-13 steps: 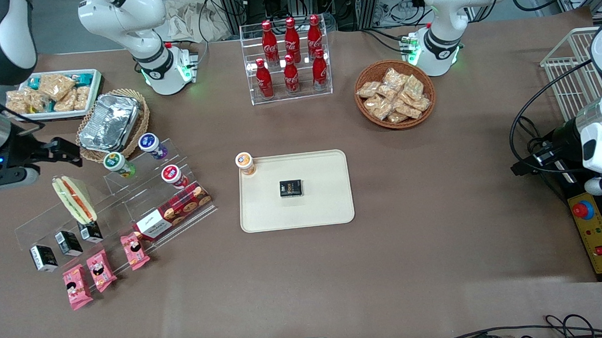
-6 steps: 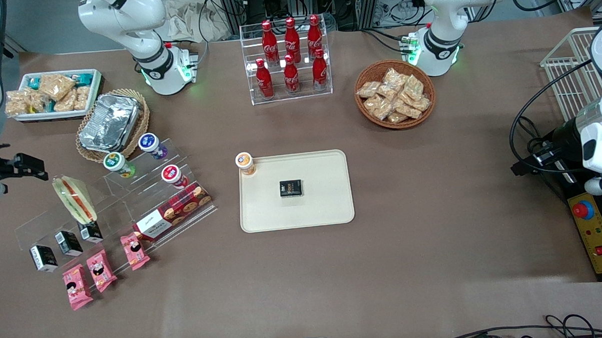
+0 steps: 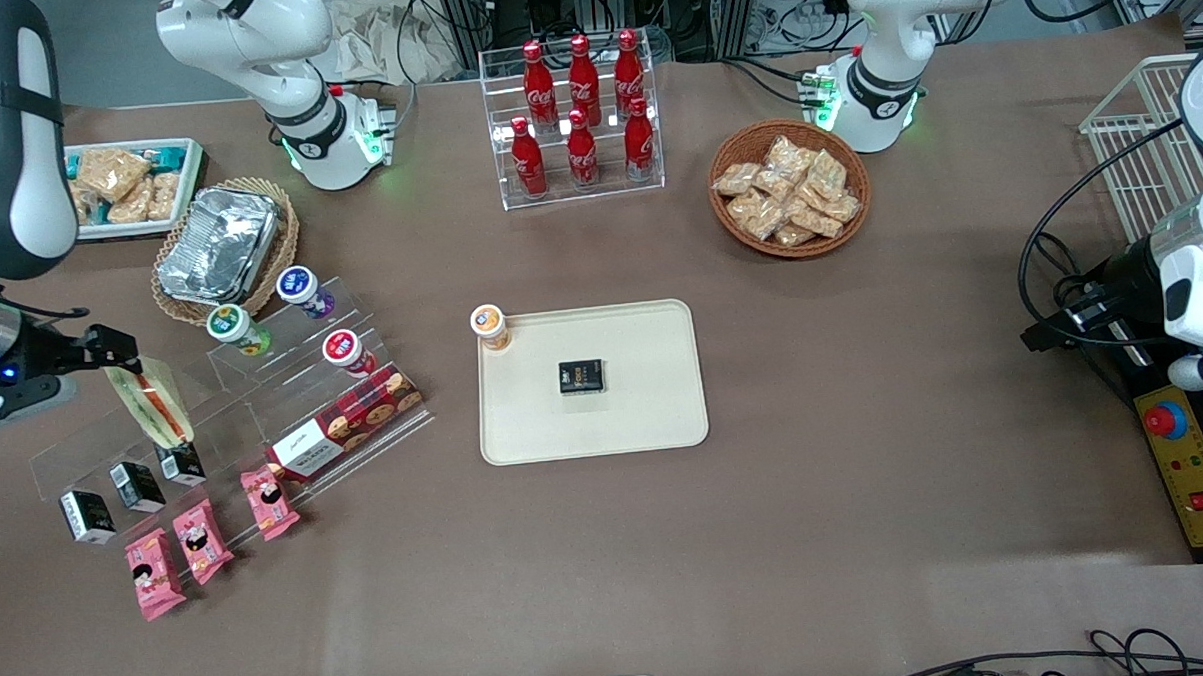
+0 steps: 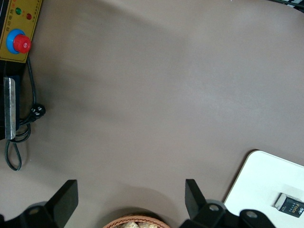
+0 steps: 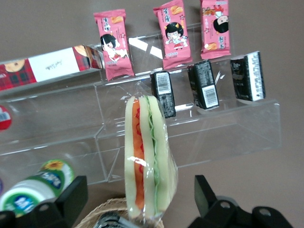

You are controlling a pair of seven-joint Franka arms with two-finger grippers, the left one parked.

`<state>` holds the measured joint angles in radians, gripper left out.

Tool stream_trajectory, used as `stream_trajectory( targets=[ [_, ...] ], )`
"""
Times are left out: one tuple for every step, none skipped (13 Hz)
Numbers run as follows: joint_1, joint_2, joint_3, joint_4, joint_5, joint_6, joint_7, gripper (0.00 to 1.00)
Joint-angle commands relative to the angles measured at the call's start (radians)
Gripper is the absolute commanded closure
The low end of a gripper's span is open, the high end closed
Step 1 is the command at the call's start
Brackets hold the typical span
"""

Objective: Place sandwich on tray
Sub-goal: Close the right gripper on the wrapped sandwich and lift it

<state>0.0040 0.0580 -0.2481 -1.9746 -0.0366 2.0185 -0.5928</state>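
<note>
The sandwich (image 3: 162,404), a wrapped wedge of pale bread with red and green filling (image 5: 146,156), leans on edge on the upper step of a clear acrylic shelf (image 3: 234,411) toward the working arm's end of the table. My right gripper (image 3: 122,351) hovers over the sandwich's end farther from the front camera. It is open, and its two black fingers (image 5: 71,197) stand wide on either side of the wedge without touching it. The cream-beige tray (image 3: 654,406) lies at the table's middle, holding a small black box (image 3: 582,376).
The shelf carries capped cups (image 3: 237,328), a cookie box (image 3: 349,417), black cartons (image 5: 204,84) and pink packets (image 3: 196,539). A wicker basket with a foil container (image 3: 218,243) sits close by the gripper. An orange-lidded cup (image 3: 490,327) stands at the tray's corner.
The gripper pulled back toward the working arm's table edge half a second ago, then returned. It now sits lower and closer over the sandwich's end. The sandwich has not moved.
</note>
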Motion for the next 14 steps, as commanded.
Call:
stream_trajectory(
  targets=[
    [-0.019, -0.015, 0.001, -0.081, 0.0, 0.065, -0.047, 0.0],
    [-0.021, -0.015, 0.001, -0.098, 0.0, 0.089, -0.057, 0.0],
    [-0.033, -0.014, 0.001, -0.108, 0.0, 0.107, -0.07, 0.01],
    [-0.036, -0.007, 0.001, -0.119, 0.0, 0.127, -0.077, 0.01],
    [-0.038, 0.003, 0.001, -0.13, 0.0, 0.146, -0.079, 0.01],
    [-0.038, 0.017, 0.001, -0.133, 0.0, 0.157, -0.079, 0.02],
    [-0.038, 0.026, 0.001, -0.133, 0.0, 0.163, -0.081, 0.04],
    [-0.039, 0.029, 0.001, -0.132, 0.0, 0.164, -0.081, 0.09],
    [-0.039, 0.031, 0.001, -0.132, 0.0, 0.166, -0.088, 0.19],
    [-0.041, 0.037, 0.001, -0.13, 0.0, 0.169, -0.103, 0.22],
    [-0.048, 0.043, 0.001, -0.129, 0.001, 0.172, -0.129, 0.31],
    [-0.052, 0.051, 0.003, -0.121, 0.003, 0.171, -0.151, 0.43],
    [-0.05, 0.052, 0.003, -0.113, 0.001, 0.169, -0.162, 0.53],
    [-0.052, 0.052, 0.003, -0.103, 0.001, 0.167, -0.18, 0.63]
  ],
)
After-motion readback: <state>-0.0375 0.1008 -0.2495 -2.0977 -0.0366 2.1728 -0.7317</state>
